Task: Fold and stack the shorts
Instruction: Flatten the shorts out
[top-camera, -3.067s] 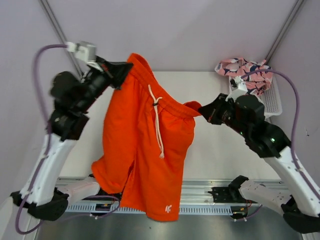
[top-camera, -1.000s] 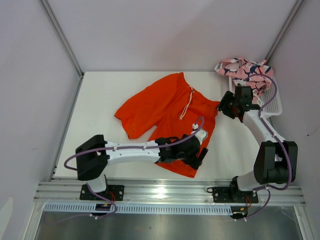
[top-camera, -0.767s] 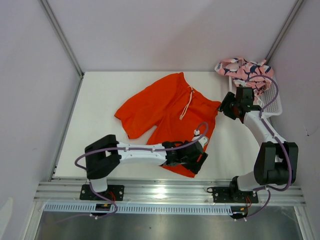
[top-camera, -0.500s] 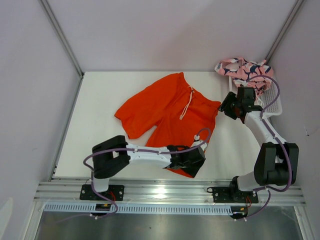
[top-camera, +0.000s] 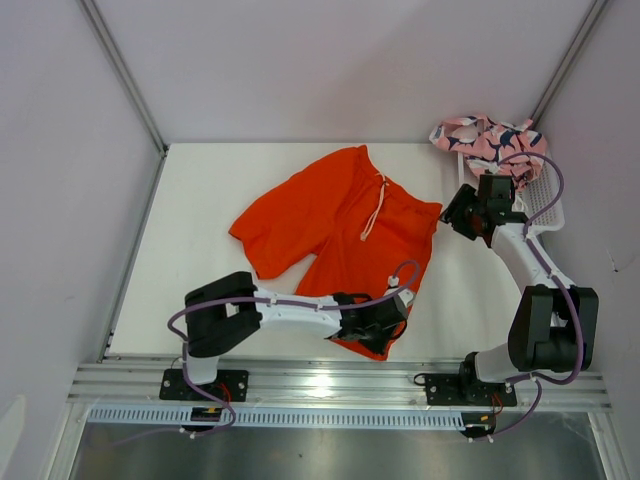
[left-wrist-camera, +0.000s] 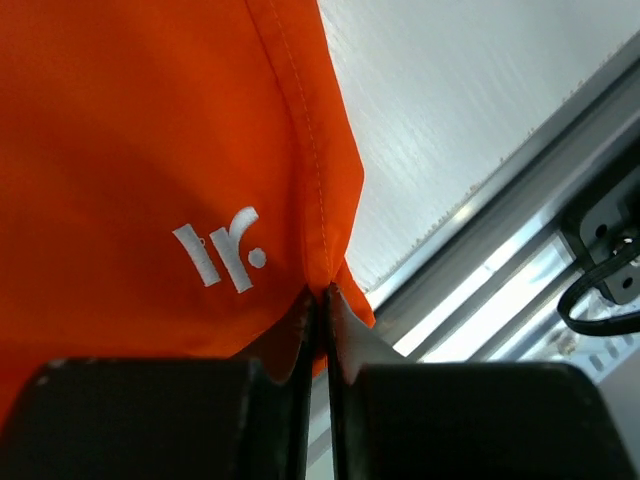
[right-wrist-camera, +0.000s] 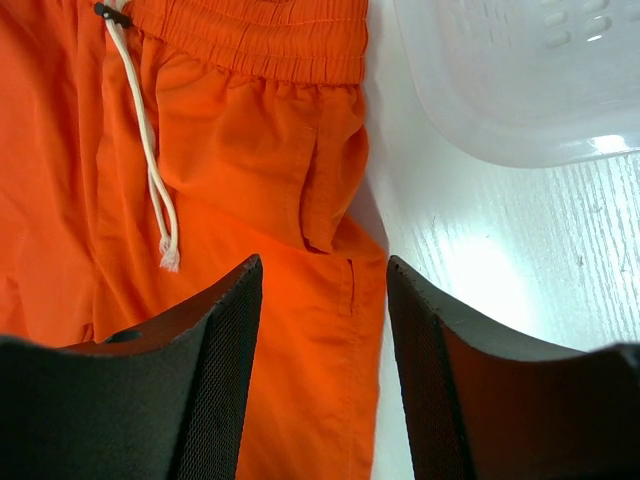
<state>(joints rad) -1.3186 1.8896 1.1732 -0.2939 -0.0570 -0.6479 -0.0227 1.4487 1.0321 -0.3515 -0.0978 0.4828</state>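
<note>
Grip of left gripper (left-wrist-camera: 322, 300): clenched on the hem (left-wrist-camera: 312, 150) of the orange shorts (top-camera: 335, 215), pinching a thin fold of cloth at a leg corner, just beside the white logo (left-wrist-camera: 220, 250). To the right of the tips, bare table (left-wrist-camera: 450, 100), then the metal rail (left-wrist-camera: 500, 255). Ahead of the tips, the rest of the orange shorts, spread on the table with legs apart.

Right gripper (right-wrist-camera: 322, 265): released, jaws wide, grasping nothing, hanging over the side of the orange shorts just below the waistband (right-wrist-camera: 260, 40). Cord (right-wrist-camera: 150, 180) to its left, basket (right-wrist-camera: 520, 70) to its right and ahead, pink shorts (top-camera: 490, 138) heaped on the far end of the basket.

Step in hand, as a judgement: folding the near leg over. To do it well:
- Lift only a little, to avoid dragging the whole garment.
- Carry the corner toward the other leg in a low arc.
- Lay edge on edge before letting go.
- Better also to press or take the waistband side with the right gripper first; otherwise, risk of sliding and a crooked fold.

From the left wrist only: thinness of the pinch, and the logo. From the right wrist only: the open jaws and the pocket seam under them. From the top only: whole outline of the orange shorts, both arms, and the pink shorts.
</note>
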